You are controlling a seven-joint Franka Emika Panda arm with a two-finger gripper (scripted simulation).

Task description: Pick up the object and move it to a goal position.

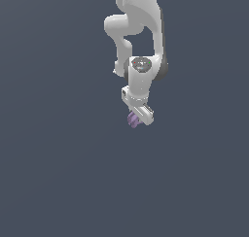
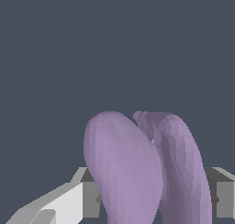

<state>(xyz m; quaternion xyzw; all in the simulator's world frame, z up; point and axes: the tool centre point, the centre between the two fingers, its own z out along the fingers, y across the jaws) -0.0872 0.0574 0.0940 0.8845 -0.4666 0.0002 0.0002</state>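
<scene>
One purple object (image 1: 132, 119) and one white arm (image 1: 141, 46) are all I count. I see the object sitting between the fingers (image 2: 69, 204) of the gripper (image 1: 139, 116), directly under the arm's wrist; the jaws are closed against its lobes, gripping it.

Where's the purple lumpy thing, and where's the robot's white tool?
Matte purple lumpy thing (image 2: 128, 168): wrist view, on its big front lobe.
White tool (image 1: 136, 115): exterior view, between its fingertips, at the purple thing.

Matte pale purple object (image 2: 137, 172), white pincer (image 1: 137, 115) with grey fingers (image 2: 92, 198), white arm (image 1: 141, 32), plain dark slate-blue backdrop (image 1: 48, 158)
</scene>
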